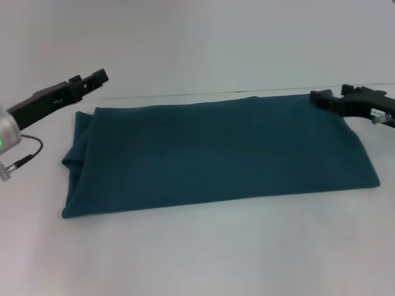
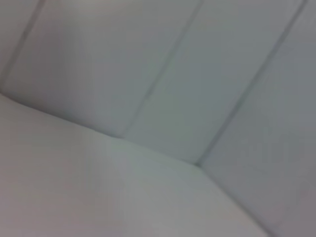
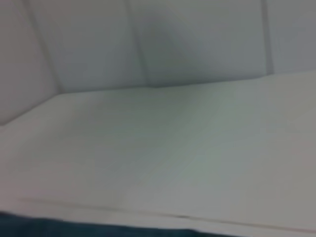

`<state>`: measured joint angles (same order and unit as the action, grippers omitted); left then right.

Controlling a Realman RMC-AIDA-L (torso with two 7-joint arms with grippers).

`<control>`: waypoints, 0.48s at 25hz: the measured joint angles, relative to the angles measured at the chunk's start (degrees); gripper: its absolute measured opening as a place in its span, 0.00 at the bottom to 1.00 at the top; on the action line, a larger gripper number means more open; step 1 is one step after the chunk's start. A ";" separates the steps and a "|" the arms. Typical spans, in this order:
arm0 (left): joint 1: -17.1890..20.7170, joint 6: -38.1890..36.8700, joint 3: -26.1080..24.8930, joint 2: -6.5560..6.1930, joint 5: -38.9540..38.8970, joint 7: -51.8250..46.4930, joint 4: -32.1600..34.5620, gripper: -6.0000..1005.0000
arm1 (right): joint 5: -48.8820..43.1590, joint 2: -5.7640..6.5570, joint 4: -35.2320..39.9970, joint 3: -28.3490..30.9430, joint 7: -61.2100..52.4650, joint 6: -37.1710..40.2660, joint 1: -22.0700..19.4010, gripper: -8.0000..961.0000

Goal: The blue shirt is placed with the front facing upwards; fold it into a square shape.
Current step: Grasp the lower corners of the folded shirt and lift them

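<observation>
The blue shirt [image 1: 216, 157] is lying as a wide folded band on the desk [image 1: 203, 253], looking soft, light and limp, best pinched at its far corners, where the left gripper [image 1: 99, 77] and right gripper [image 1: 318, 97] are hovering, the right one open, the left one's finger opening impossible to tell.

The left gripper [image 1: 92, 80] is showing as a black, boxy, angular housing with small pale markings on its side, joining a silver cylindrical wrist that is glowing green and trailing a thin black cable. The right gripper [image 1: 324, 98] is showing as matte black and blocky, carrying a small white label.
</observation>
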<state>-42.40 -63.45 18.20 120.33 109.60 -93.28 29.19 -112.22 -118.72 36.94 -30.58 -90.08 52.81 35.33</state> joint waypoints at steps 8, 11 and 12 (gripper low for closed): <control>5.58 -13.29 1.90 0.00 7.49 -11.83 8.07 0.75 | -1.99 0.60 13.35 -5.48 -14.54 13.42 -8.58 0.99; 6.59 -15.45 2.02 -0.23 10.73 -15.94 10.57 0.75 | -2.56 0.96 15.42 -5.21 -16.56 16.41 -10.13 0.99; 6.97 -15.95 2.00 -0.26 11.20 -17.23 11.29 0.76 | -2.93 1.00 15.74 -5.17 -16.90 17.01 -10.43 0.99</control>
<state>-35.43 -79.40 20.20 120.06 120.80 -110.52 40.48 -115.14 -117.72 52.68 -35.74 -106.99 69.82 24.90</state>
